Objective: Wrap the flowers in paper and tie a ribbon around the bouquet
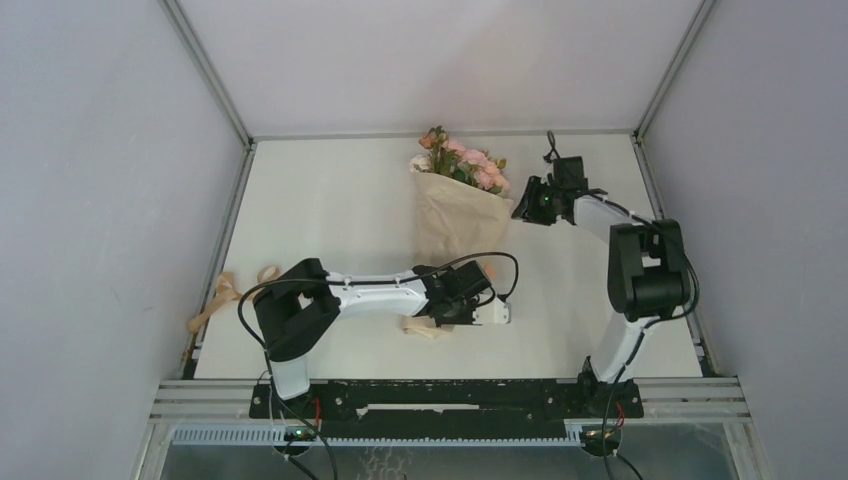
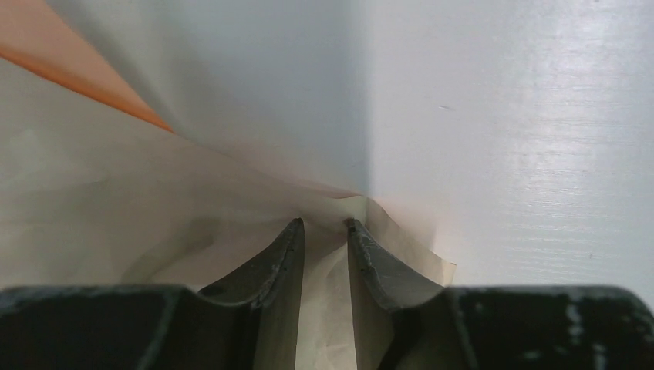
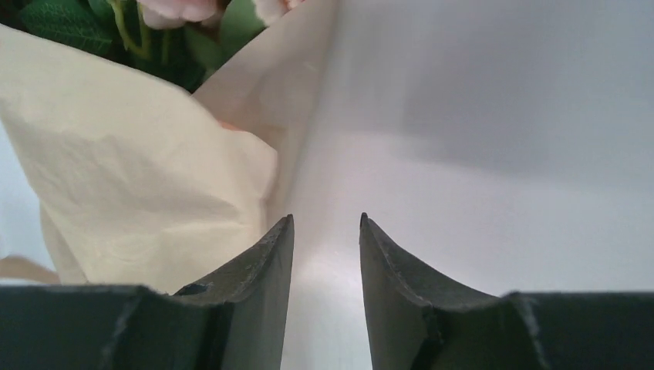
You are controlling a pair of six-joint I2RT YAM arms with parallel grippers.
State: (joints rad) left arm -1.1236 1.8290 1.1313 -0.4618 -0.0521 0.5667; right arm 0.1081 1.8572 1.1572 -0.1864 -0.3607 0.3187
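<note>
Flowers (image 1: 462, 160): pink blooms with green leaves, lying on the white table (image 1: 330, 220) toward its far edge, about mid-width. Heads point to the far wall and stick out of the wide mouth of the paper (image 1: 450, 215).

Paper is tan kraft, crinkled, wrapped round the bunch as a cone. It narrows toward the near side, and its lower end disappears under the left wrist. Stems are not visible; they are covered by the wrap.

Left gripper (image 2: 324, 227) is at the narrow end of the cone. In the left wrist view its fingers (image 2: 281, 258) stand close together with a fold of paper filling the gap, and creases run to the tips. I read this as still part open around the paper. More paper bulges round the outside of the right-hand finger.

Right gripper (image 3: 326, 220) is beside the upper right edge of the cone, near the blooms. Its fingers (image 3: 262, 262) are parted and bare table shows between them, so it is released and grasping nothing. The paper edge sits just left of the left-hand finger; I cannot tell whether it touches.

Ribbon (image 1: 222, 298): peach-tan, in limp loops at the left edge of the table, well apart from the bouquet and both grippers.
</note>
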